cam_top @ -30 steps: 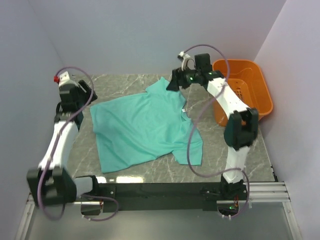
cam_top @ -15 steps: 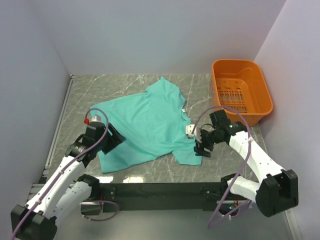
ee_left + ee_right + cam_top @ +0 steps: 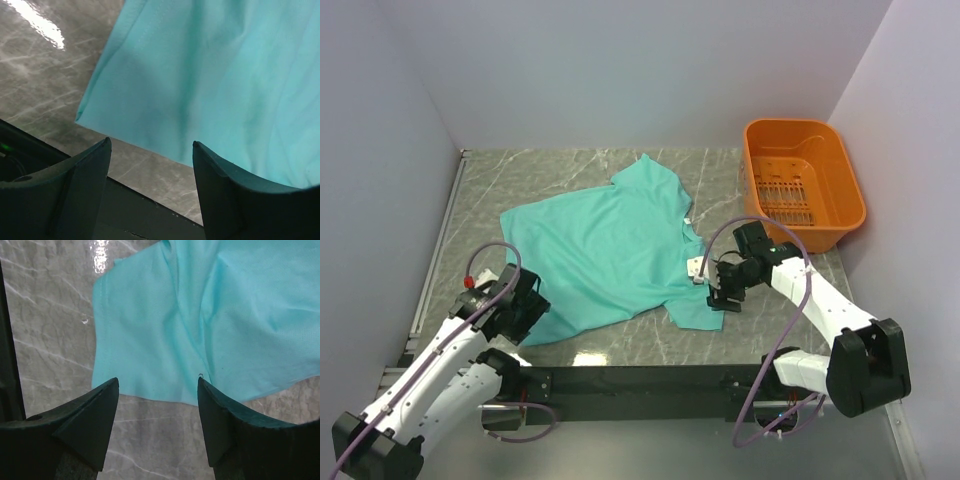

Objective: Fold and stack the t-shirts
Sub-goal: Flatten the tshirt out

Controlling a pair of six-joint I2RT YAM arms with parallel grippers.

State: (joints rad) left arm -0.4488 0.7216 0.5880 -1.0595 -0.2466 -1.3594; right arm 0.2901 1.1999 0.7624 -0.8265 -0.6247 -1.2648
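Swung back to the t-shirt's (image 3: pixel 610 250) near edge: left gripper (image 3: pixel 150 145) over hem corner, right gripper (image 3: pixel 157 385) over sleeve, both agape, empty. Limp, light; probably best pinched at corners.

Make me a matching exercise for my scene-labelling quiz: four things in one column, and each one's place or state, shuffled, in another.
1 teal t-shirt
2 orange basket
3 left end effector
4 right end effector

A open over the shirt's near sleeve
B far right of the table
C spread out mid-table
D open over the shirt's near hem corner

Pairs: 1-C, 2-B, 3-D, 4-A
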